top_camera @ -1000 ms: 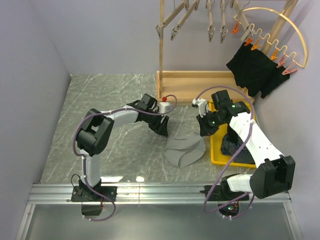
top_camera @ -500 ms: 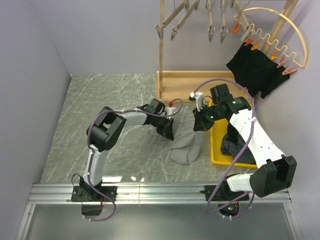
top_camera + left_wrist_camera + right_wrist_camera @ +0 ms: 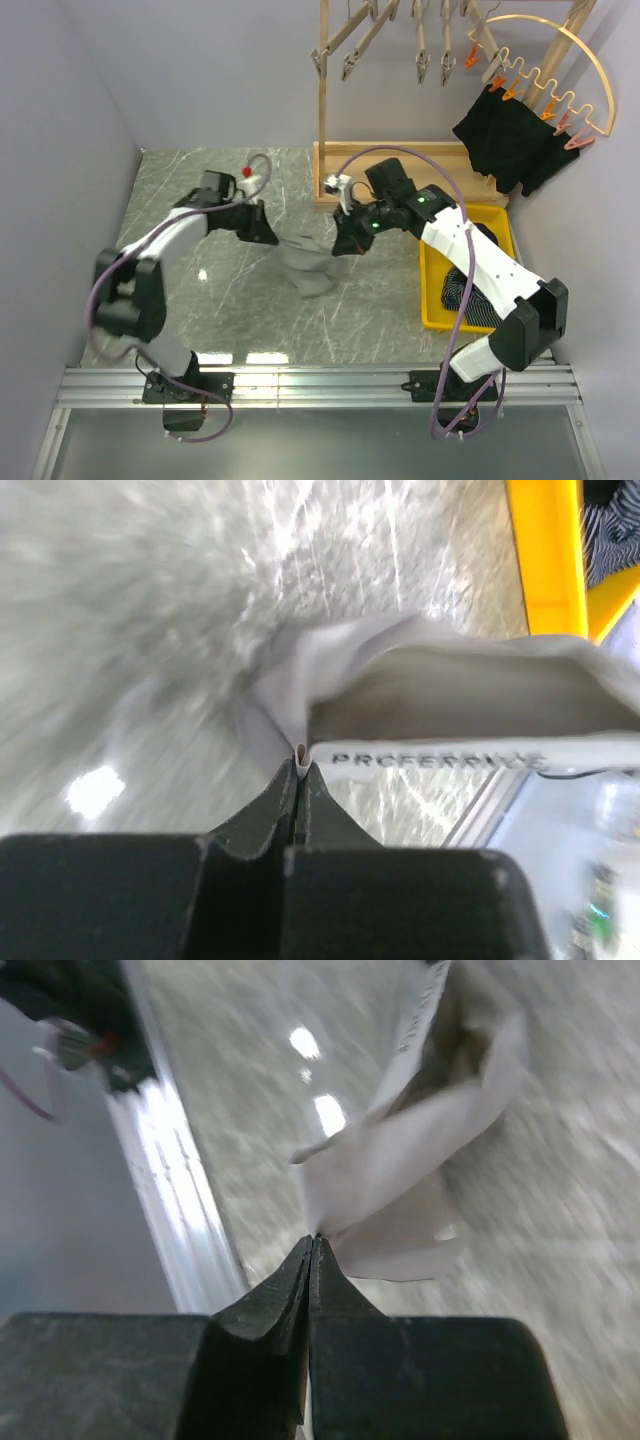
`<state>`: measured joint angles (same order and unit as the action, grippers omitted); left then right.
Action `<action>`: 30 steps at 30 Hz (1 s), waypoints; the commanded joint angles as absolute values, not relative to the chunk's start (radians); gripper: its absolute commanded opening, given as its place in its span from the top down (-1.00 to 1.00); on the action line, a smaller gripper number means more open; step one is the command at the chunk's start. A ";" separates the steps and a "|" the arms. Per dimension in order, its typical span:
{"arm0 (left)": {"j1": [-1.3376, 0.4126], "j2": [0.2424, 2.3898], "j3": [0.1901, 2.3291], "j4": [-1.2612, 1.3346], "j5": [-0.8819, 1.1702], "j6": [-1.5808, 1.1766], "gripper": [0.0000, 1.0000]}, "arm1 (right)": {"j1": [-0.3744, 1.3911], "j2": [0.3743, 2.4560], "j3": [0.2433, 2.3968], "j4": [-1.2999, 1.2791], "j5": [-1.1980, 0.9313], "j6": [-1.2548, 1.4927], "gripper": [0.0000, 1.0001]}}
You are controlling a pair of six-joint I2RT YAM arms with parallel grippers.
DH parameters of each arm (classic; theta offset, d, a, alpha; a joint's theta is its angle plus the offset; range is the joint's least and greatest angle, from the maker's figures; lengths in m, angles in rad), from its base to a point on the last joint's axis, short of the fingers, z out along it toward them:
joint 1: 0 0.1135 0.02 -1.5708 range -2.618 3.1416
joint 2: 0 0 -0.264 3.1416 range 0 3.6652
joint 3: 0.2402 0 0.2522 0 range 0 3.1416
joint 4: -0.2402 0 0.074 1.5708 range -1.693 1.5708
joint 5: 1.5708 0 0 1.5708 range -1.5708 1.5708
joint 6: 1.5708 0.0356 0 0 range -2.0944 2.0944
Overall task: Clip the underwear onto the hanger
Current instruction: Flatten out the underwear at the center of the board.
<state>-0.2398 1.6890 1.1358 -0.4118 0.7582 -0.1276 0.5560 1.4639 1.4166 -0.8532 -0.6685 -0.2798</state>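
While pinched at both ends | underwear [image 3: 305,265] | long axis: left-right, middle sagging

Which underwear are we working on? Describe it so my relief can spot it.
Above the marble table, look just in front of the wooden rack base. The underwear there is pale grey with a lettered waistband, unlike the black pair on the hanger or the striped one in the yellow bin.

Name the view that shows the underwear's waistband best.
Left wrist: the waistband is close, its lettering visible. Top view shows the underwear small, waistband indistinct; right wrist shows only part of the waistband, blurred.
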 commanded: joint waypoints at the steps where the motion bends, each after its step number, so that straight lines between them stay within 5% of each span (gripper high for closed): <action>1: -0.223 1.452 1.095 -0.605 0.686 0.044 0.99 | 0.606 1.480 1.483 -0.665 -0.770 -0.117 1.00; 9: -0.250 1.252 1.059 -0.744 0.514 0.189 1.00 | 0.578 1.428 1.254 -0.449 -0.793 0.071 1.00; 14: -0.469 1.330 0.971 -0.616 0.321 0.146 0.99 | 0.411 1.436 1.063 -0.534 -0.789 0.049 1.00; 16: -0.541 1.411 0.979 -0.583 0.316 0.124 0.89 | 0.356 1.454 1.045 -0.602 -0.755 0.009 1.00; 23: -0.584 1.601 1.129 -0.567 0.379 0.115 0.01 | 0.310 1.470 0.991 -0.712 -0.640 -0.138 1.00; 30: -0.483 1.585 1.189 -0.583 0.508 0.147 -0.11 | 0.311 1.517 0.997 -0.718 -0.615 -0.169 1.00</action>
<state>-0.5343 1.6199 1.1461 -0.5995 0.4355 0.1379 0.3107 1.4948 0.9924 -0.6971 -0.6342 -0.1287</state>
